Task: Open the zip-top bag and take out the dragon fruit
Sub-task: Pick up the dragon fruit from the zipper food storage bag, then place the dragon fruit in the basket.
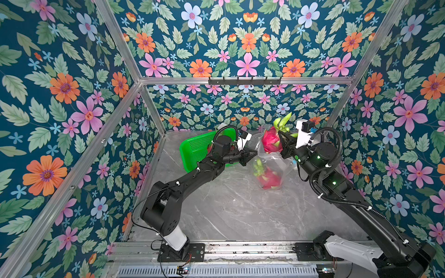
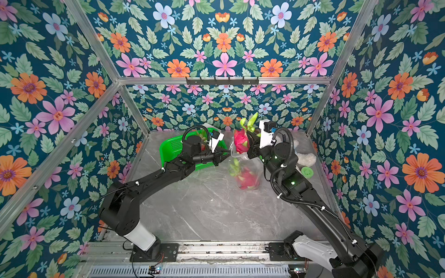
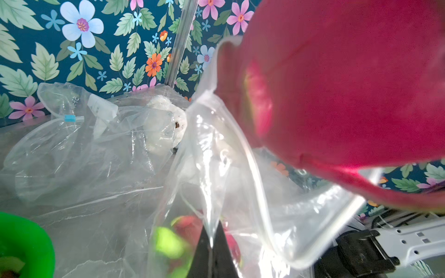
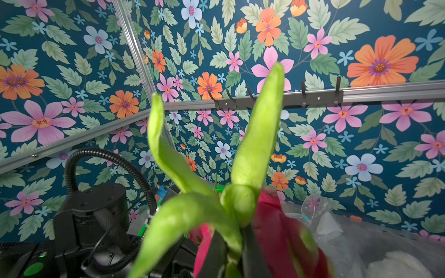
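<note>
– Claw status, right arm?
– Right claw [image 1: 281,137] is clamped on the dragon fruit [image 1: 270,142] at its leafy end. Green scales stick up past the jaws. It sits right of centre in both top views.
– Fruit out?
– Lifted. The magenta body hangs over the mouth of the zip-top bag [image 1: 273,163]. In the left wrist view the bag rim overlaps the fruit's lower edge, so I can't tell if it's fully clear.
– Left side?
– Left claw [image 1: 252,154] is closed, pinching the bag's rim film on the side toward frame left. The left wrist view shows plastic caught between the dark fingers [image 3: 202,260] at bottom centre.
– Bag contents?
– Second dragon fruit [image 1: 268,178] at the bottom, seen through the plastic. The bag's base rests on the grey marble desk [image 1: 228,211].
– Further out?
– Green basket [image 1: 196,150] is left of the bag, partly behind the left arm. There's something pink inside, mostly hidden, so I can't count.
– Anything else?
– At mid-right in a top view, a white plush toy [image 2: 307,157] and a small green disc [image 2: 307,172] sit on the desk beyond the right arm. Loose clear bags [image 3: 72,149], one with a blue slider, lie at left in the left wrist view.
</note>
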Robot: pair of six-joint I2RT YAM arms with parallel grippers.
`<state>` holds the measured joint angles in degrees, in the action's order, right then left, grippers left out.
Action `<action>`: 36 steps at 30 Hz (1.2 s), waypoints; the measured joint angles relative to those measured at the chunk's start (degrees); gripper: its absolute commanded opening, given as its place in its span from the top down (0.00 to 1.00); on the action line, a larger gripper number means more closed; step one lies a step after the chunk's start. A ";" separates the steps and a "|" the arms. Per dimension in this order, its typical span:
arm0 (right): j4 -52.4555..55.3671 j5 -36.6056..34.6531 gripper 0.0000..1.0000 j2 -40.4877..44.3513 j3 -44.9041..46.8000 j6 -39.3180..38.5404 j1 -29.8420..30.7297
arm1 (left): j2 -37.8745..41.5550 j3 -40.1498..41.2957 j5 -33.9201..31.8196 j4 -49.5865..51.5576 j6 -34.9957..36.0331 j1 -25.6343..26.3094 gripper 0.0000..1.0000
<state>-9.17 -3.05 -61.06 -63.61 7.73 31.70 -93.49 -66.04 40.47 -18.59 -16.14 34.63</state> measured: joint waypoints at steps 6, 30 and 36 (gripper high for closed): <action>-0.20 3.93 1.00 -0.87 -1.14 0.35 -0.02 | -0.37 2.86 -0.04 -1.14 -0.46 0.00 0.90; -2.19 11.82 1.00 -22.91 -15.28 4.24 6.78 | 28.30 30.58 -27.58 0.76 -7.04 -13.64 0.01; -3.89 13.99 1.00 -35.87 -24.96 7.02 8.37 | 36.59 39.28 -33.59 2.49 -10.73 -19.21 0.01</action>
<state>-13.06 10.94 -96.92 -88.58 14.74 40.07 -56.90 -26.76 6.87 -16.10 -26.87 15.42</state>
